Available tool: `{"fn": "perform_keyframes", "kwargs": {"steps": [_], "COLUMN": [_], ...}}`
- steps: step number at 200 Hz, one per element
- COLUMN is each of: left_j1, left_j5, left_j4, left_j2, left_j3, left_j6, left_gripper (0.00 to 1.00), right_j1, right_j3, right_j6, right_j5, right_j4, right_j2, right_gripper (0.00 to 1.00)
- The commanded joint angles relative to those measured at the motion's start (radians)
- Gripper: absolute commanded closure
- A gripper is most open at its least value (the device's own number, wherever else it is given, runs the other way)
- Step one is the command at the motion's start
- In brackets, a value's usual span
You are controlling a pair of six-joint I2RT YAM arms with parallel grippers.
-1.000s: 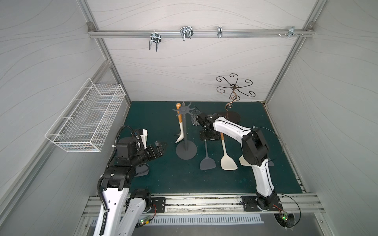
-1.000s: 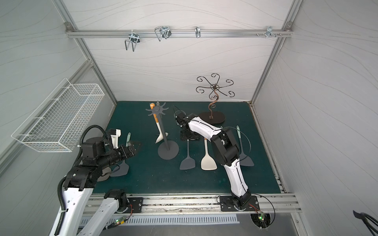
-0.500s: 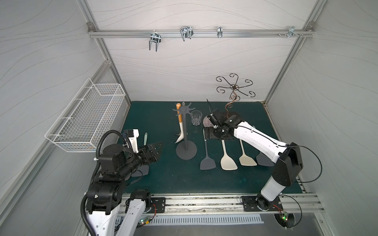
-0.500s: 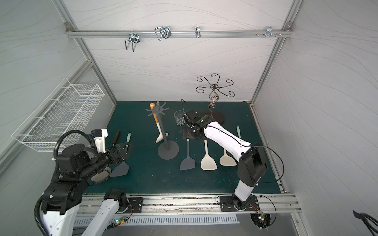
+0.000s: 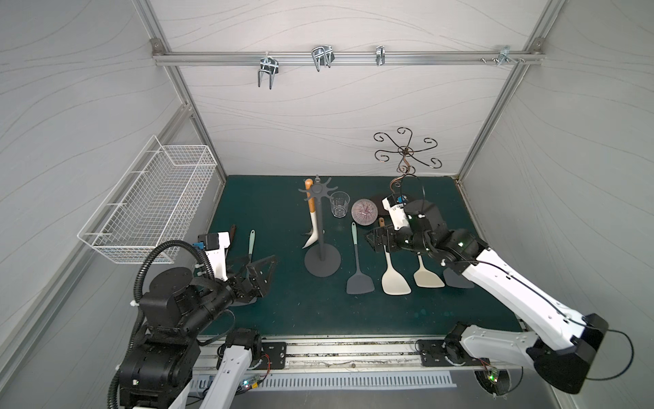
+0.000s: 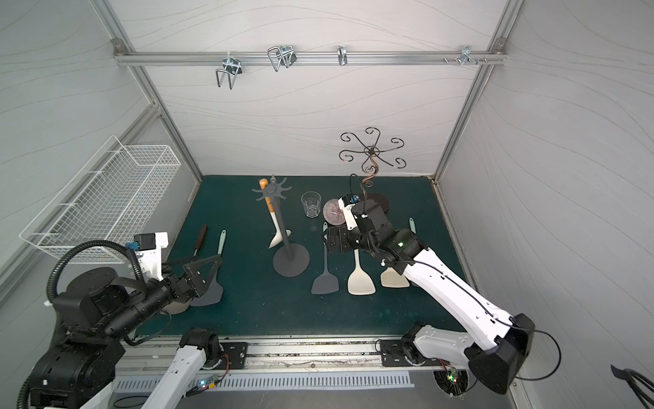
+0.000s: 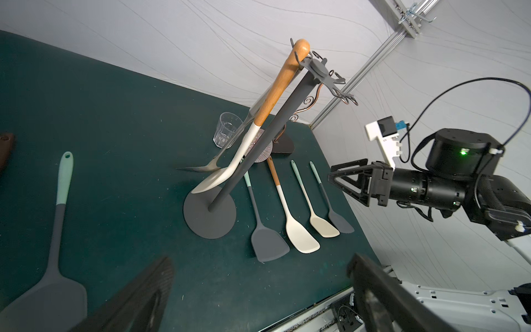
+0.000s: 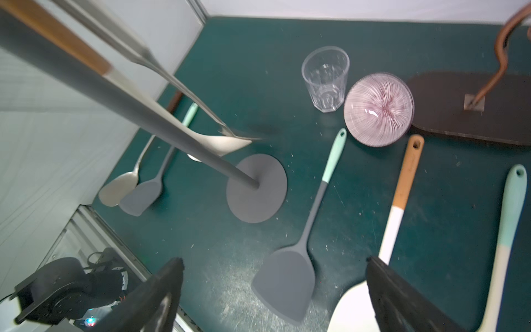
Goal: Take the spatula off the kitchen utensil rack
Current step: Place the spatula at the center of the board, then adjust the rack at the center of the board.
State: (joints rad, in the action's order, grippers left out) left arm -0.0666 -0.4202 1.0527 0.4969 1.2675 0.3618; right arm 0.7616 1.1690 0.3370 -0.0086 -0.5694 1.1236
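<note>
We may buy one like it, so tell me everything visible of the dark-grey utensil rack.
The kitchen utensil rack is matte dark grey: a round flat base, a thin pole and a star-shaped crown of short hooks. It stands upright on the green mat beside a clear glass. A wooden-handled white spatula and a metal turner hang from its hooks, blades low by the base. The left gripper and right gripper, both open, do not touch it.
</note>
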Motion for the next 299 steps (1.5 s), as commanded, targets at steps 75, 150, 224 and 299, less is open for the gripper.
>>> {"fn": "perform_keyframes", "kwargs": {"steps": [75, 150, 224, 299], "left_j1": [-0.002, -0.002, 0.094, 0.289], "left_j5": [-0.018, -0.114, -0.229, -0.318], "left_j4": [-0.107, -0.534, -0.616, -0.508], "left_j2": [-0.029, 0.044, 0.299, 0.268], "left_j3": [-0.11, -0.346, -0.306, -0.303], "left_j6": [0.039, 0.187, 0.209, 0.188], "left_gripper": [0.01, 0.01, 0.01, 0.01], "right_j1": [0.001, -0.006, 0.009, 0.098], "right_j3": [-0.221, -0.255, -0.328, -0.297], "right_j6": [-0.12, -0.163, -0.217, -0.293], "right_j5": [-0.118, -0.297, -0.305, -0.19], "right_j4": [0.247, 0.353, 0.629, 0.848], "right_j2": [-0.264, -0.215, -0.112, 0.114], "right_gripper": [0.01, 0.01, 0.07, 0.23]}}
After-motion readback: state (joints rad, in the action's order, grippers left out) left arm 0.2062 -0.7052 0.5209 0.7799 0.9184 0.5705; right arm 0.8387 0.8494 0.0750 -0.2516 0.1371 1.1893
